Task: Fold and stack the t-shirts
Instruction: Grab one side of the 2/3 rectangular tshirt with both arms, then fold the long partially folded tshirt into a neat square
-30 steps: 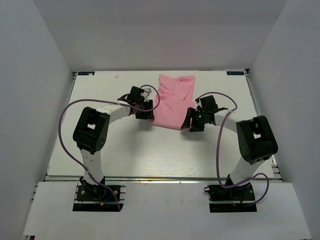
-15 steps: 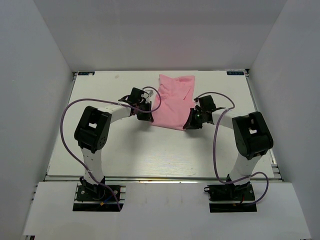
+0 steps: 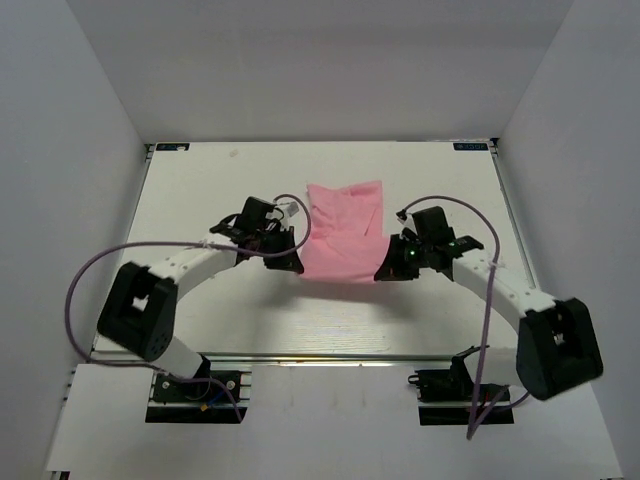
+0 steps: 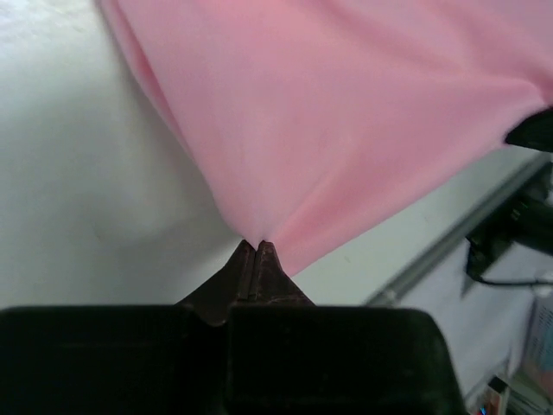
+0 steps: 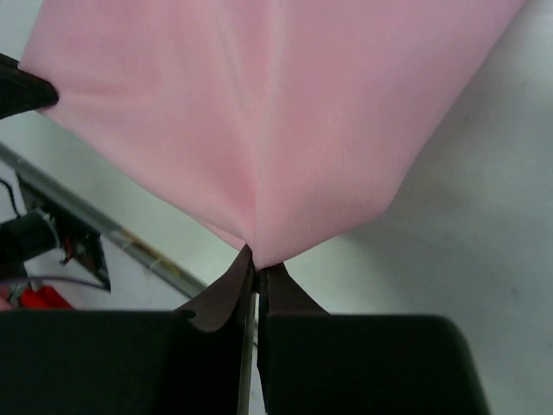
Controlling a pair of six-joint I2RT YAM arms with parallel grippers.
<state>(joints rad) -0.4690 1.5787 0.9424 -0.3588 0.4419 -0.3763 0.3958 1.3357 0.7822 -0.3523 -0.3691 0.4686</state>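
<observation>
A light-pink t-shirt [image 3: 344, 232] lies folded in the middle of the white table, stretched between both arms. My left gripper [image 3: 297, 266] is shut on its near left corner, and in the left wrist view the pink fabric [image 4: 346, 112] fans out from the pinched tips of that gripper [image 4: 257, 245]. My right gripper [image 3: 382, 273] is shut on the near right corner. The right wrist view shows the t-shirt [image 5: 259, 112] drawn taut up from the closed tips of the right gripper [image 5: 257, 261]. The far edge of the t-shirt rests near the table's centre back.
The white table [image 3: 200, 200] is ringed by a metal rail, with its front edge [image 3: 320, 354] close behind the grippers. Grey walls enclose the left, right and back. Purple cables loop from each arm.
Both grippers closed on the shirt's near corners and pulled them toward the front edge. The shirt slid nearer. Both arms swung outward and higher.
</observation>
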